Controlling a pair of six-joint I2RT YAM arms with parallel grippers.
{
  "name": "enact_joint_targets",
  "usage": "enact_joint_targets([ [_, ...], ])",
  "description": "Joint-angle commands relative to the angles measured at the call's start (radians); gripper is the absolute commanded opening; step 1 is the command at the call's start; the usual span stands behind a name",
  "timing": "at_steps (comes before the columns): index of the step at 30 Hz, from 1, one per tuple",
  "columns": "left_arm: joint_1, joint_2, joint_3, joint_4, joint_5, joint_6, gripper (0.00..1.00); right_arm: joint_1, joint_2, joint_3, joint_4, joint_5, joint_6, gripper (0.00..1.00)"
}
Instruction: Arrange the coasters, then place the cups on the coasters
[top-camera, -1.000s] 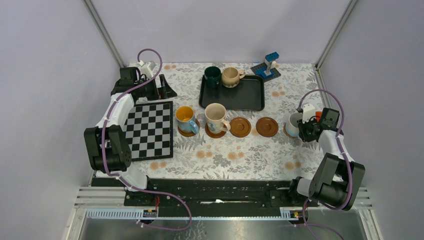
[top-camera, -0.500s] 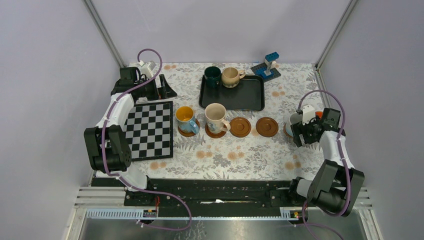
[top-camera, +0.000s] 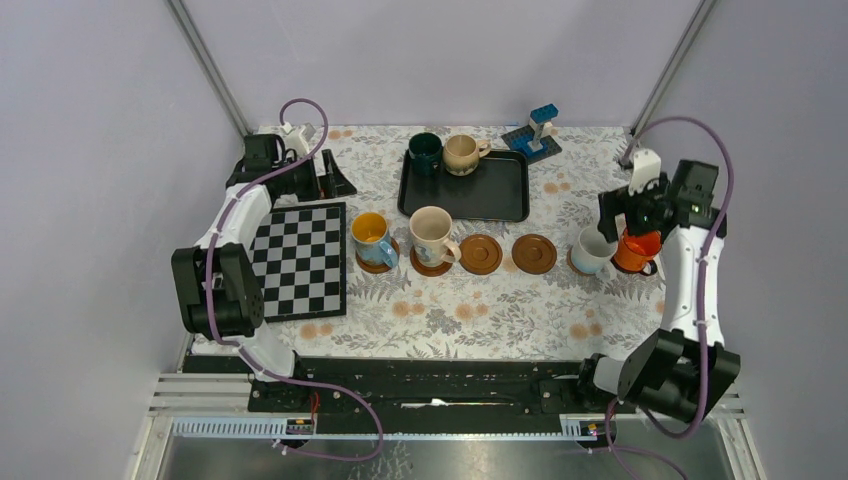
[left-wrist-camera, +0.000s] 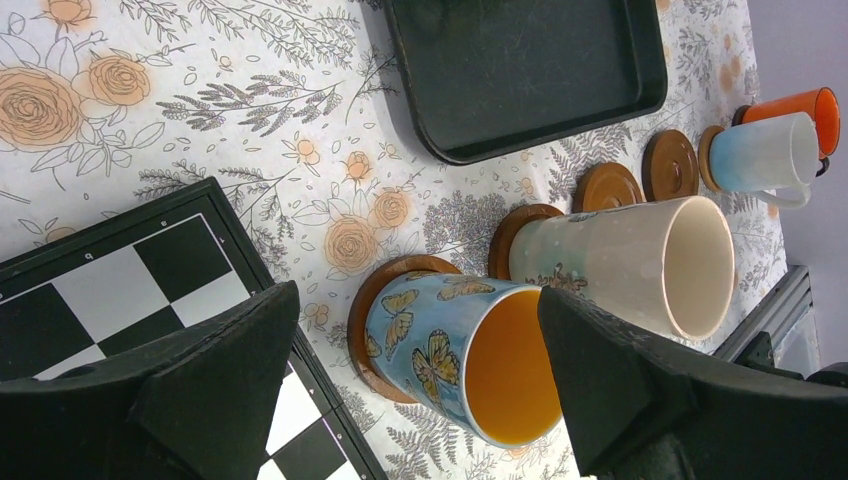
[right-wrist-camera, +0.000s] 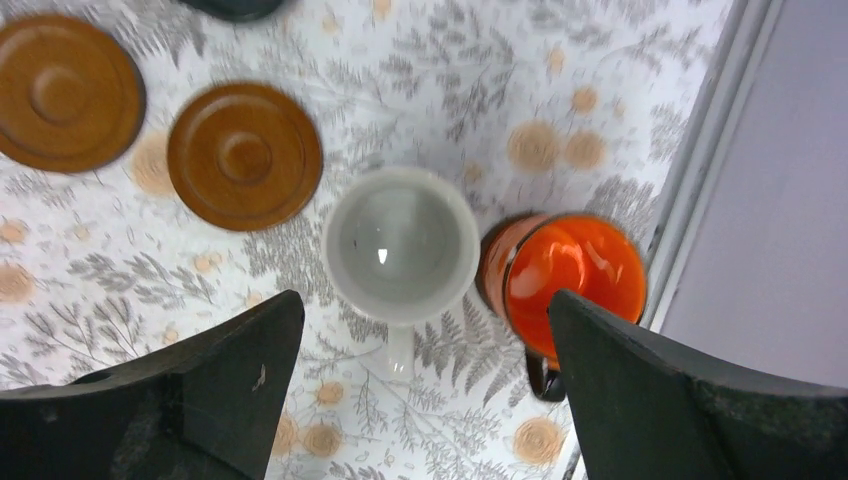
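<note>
Several brown wooden coasters lie in a row. A blue butterfly cup (top-camera: 372, 238) and a tall cream cup (top-camera: 432, 233) each stand on one. Two coasters (top-camera: 481, 254) (top-camera: 534, 254) are bare. To their right, a white-and-pale-blue cup (top-camera: 592, 248) stands on a coaster, beside an orange cup (top-camera: 637, 250). My right gripper (top-camera: 632, 215) hangs open above these two, holding nothing; the right wrist view shows the white cup (right-wrist-camera: 402, 243) and orange cup (right-wrist-camera: 570, 272) below the right gripper (right-wrist-camera: 420, 400). My left gripper (top-camera: 330, 183) is open at the back left, empty.
A black tray (top-camera: 480, 195) at the back holds a dark green cup (top-camera: 425, 152) and a beige cup (top-camera: 463, 153). Blue toy blocks (top-camera: 533, 135) stand behind it. A chessboard (top-camera: 298, 258) lies at the left. The frame's post and wall are close on the right.
My right gripper opened, let go of the white-and-pale-blue cup on its coaster, and rose back and to the right. The orange cup came into sight. The left arm stayed still.
</note>
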Motion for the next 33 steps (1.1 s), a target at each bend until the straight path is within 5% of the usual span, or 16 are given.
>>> enact_joint_targets([
  [1,-0.011,0.020,0.059,0.034,0.030,0.022,0.99,0.103,0.099,0.177,-0.001,-0.043,0.095,1.00],
  [11,-0.017,0.073,0.119,0.037,-0.007,0.012,0.99,0.410,0.495,0.588,0.130,-0.083,0.202,0.90],
  [20,-0.017,0.099,0.174,-0.021,-0.025,0.064,0.99,0.501,0.858,0.862,0.161,-0.266,-0.083,0.90],
  [33,-0.014,0.119,0.164,-0.017,0.025,0.045,0.99,0.515,1.265,1.318,0.059,-0.271,-0.460,1.00],
])
